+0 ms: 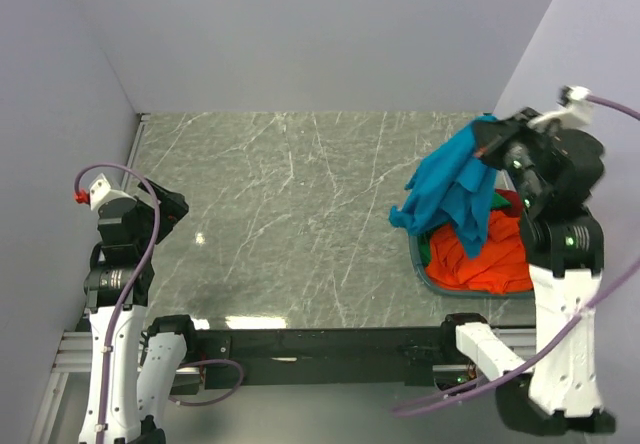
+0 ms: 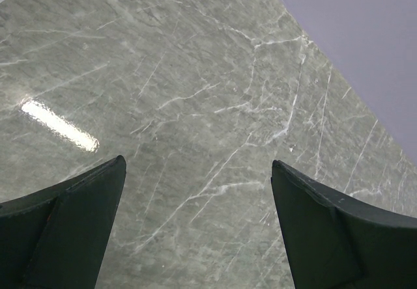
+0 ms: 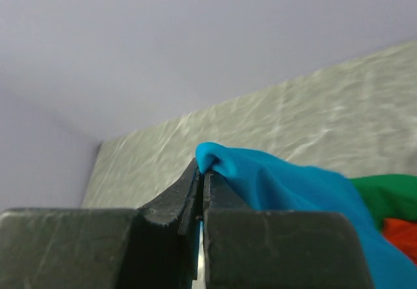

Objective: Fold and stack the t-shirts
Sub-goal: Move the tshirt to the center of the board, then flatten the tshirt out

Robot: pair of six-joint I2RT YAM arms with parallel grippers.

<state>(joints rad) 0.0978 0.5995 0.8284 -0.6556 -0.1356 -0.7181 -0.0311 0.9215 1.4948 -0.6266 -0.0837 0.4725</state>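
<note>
our right gripper [image 3: 201, 169] pinches the blue shirt [image 1: 450, 189] high to lift it from the basket [image 1: 418, 260]; our left gripper [image 2: 197, 162] hangs wide open.

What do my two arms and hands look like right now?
Both arms: white lower links, black joints, purple cables. The left arm has a red-tipped white wrist mount; the right arm a green light. The left hand and right hand have dark wedge-shaped fingers.
</note>
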